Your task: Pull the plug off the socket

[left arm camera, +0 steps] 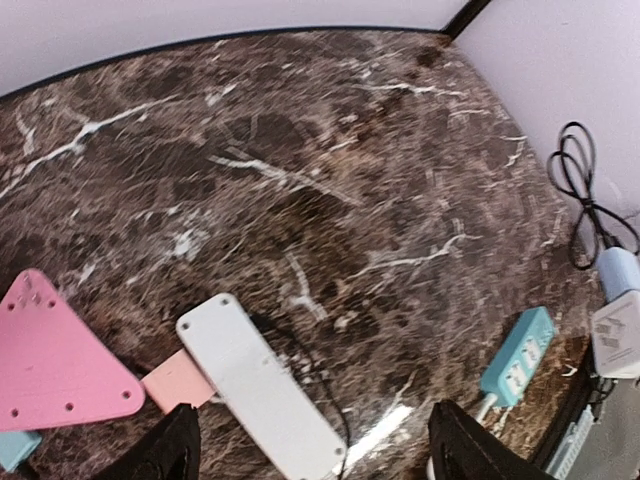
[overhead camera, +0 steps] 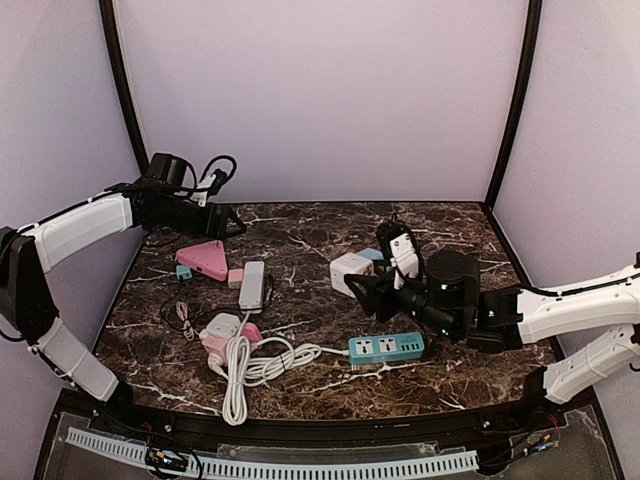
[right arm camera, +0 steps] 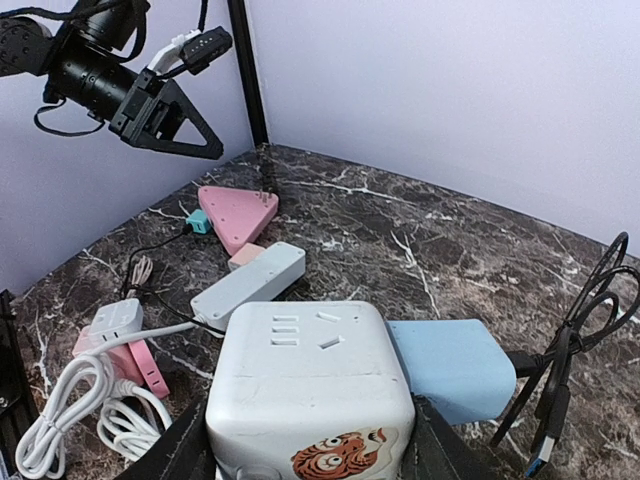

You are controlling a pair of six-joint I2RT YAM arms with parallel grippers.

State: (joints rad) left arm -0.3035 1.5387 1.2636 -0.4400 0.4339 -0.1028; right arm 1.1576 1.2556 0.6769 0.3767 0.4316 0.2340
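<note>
A white cube socket (right arm camera: 310, 385) with a tiger sticker is held up above mid-table (overhead camera: 349, 270). A light blue plug (right arm camera: 450, 365) is seated in its right side, and a black cable (right arm camera: 575, 340) trails from the plug. My right gripper (right arm camera: 312, 450) has a finger pressed against each side of the cube, shut on it; it also shows in the top view (overhead camera: 362, 291). My left gripper (overhead camera: 225, 222) hangs open and empty above the back left of the table. Its view (left arm camera: 315, 455) looks down on a white power strip (left arm camera: 260, 385).
A pink triangular socket (overhead camera: 203, 259), the white strip (overhead camera: 252, 285) and a small teal plug (overhead camera: 184, 272) lie at the left. A pink and white socket (overhead camera: 225, 330) with a coiled white cord (overhead camera: 250, 365) lies near the front. A teal power strip (overhead camera: 386, 347) lies front centre.
</note>
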